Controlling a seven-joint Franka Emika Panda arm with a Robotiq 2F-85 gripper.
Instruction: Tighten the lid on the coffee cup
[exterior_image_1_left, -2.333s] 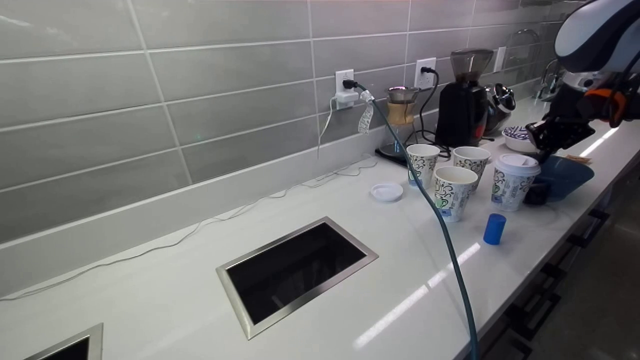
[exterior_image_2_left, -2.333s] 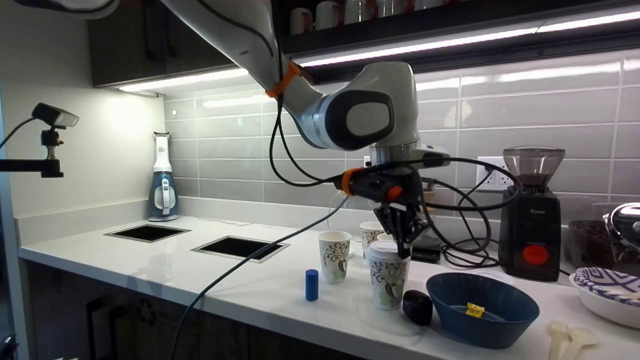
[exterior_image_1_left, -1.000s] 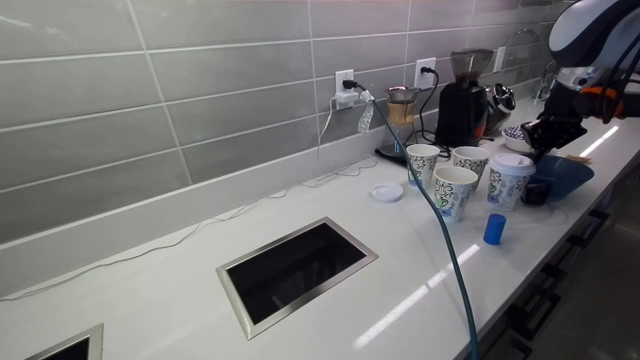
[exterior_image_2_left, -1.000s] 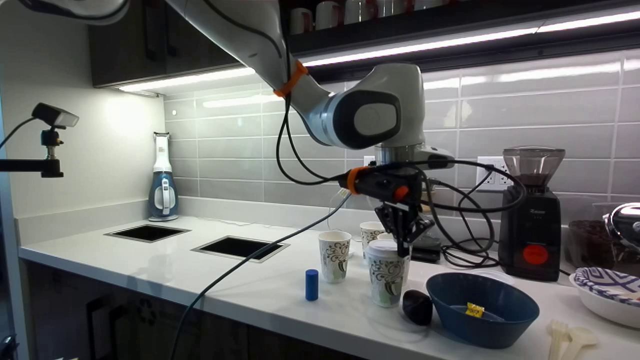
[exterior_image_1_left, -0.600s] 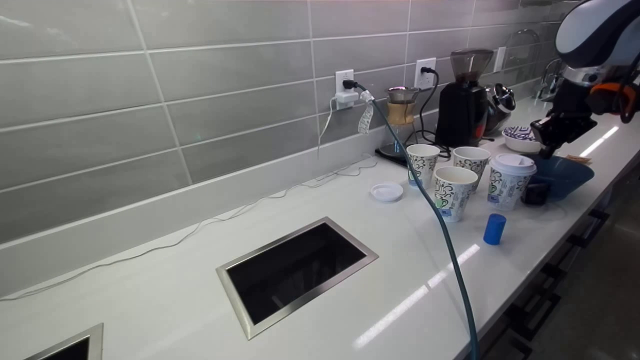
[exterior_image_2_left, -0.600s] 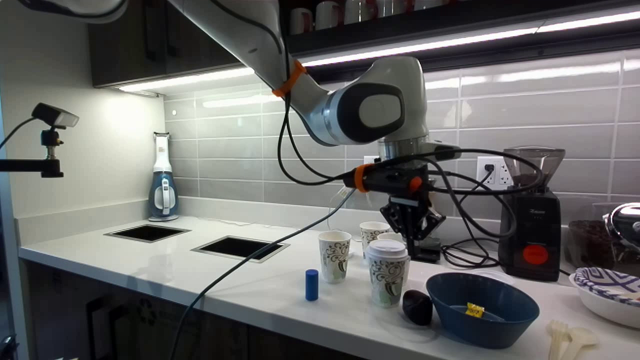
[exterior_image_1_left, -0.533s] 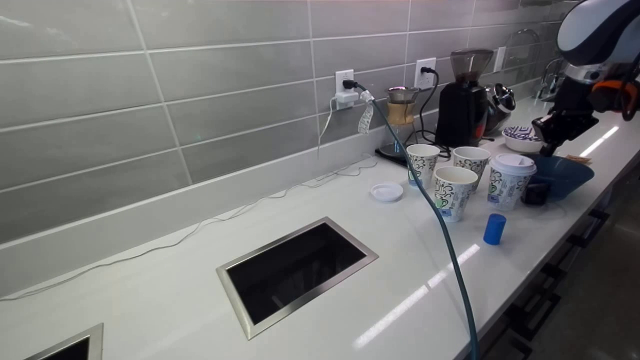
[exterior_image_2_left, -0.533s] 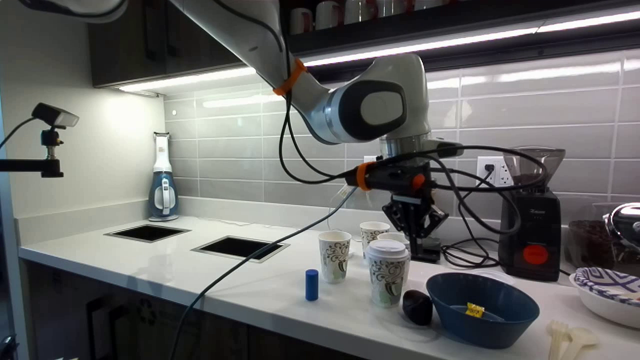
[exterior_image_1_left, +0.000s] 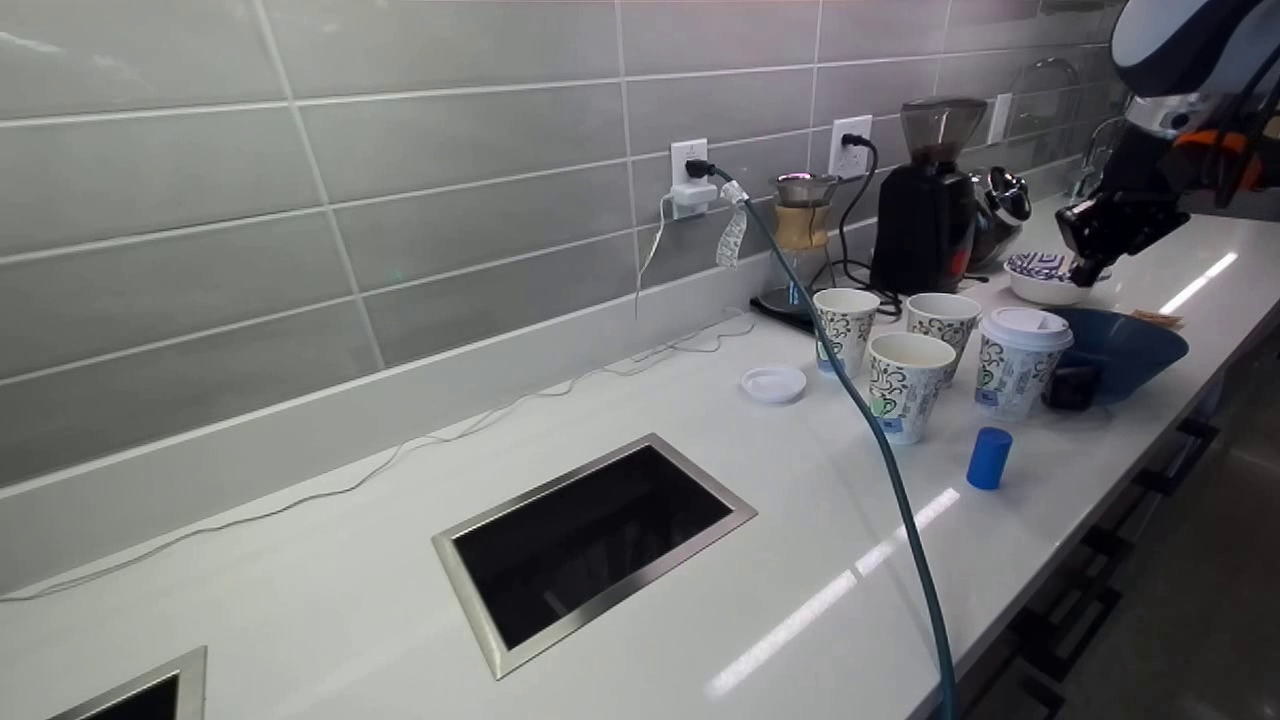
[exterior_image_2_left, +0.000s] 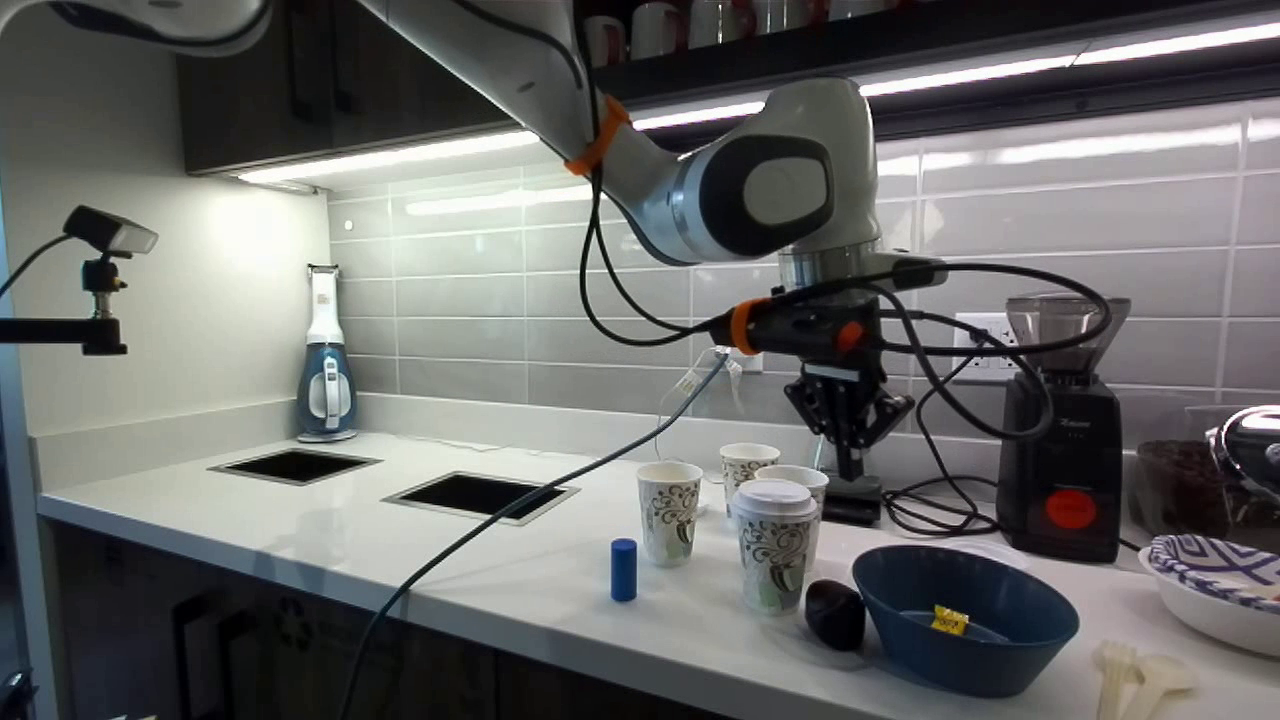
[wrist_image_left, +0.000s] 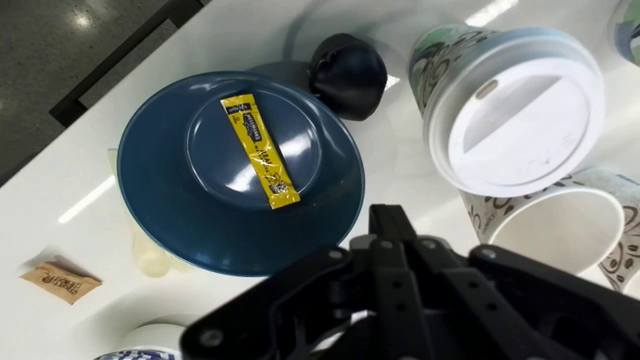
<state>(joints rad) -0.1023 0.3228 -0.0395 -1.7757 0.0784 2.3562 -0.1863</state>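
The coffee cup (exterior_image_1_left: 1010, 382) stands upright on the counter in both exterior views (exterior_image_2_left: 772, 565). The whitish lid (exterior_image_1_left: 1027, 326) sits on its rim and looks level; it also shows in an exterior view (exterior_image_2_left: 775, 497) and from above in the wrist view (wrist_image_left: 520, 127). The cup's patterned side (wrist_image_left: 440, 65) is partly under the lid there. My gripper (wrist_image_left: 392, 222) is shut with its fingertips together and nothing between them. It hangs in the air above and behind the cup in an exterior view (exterior_image_2_left: 850, 465), apart from the lid.
Three lidless patterned cups (exterior_image_1_left: 905, 390) stand near the coffee cup. A blue bottle (exterior_image_2_left: 623, 570) stands in front. A dark blue bowl (exterior_image_2_left: 965, 655) with a yellow packet (wrist_image_left: 262, 155) and a black object (exterior_image_2_left: 835, 615) lie beside it. A cable (exterior_image_1_left: 900, 500) crosses the counter; a grinder (exterior_image_2_left: 1060, 470) stands behind.
The coffee cup has shifted slightly from its place 2.3 s ago. My gripper, then at the lid's edge, has since risen and moved away from it, staying shut.
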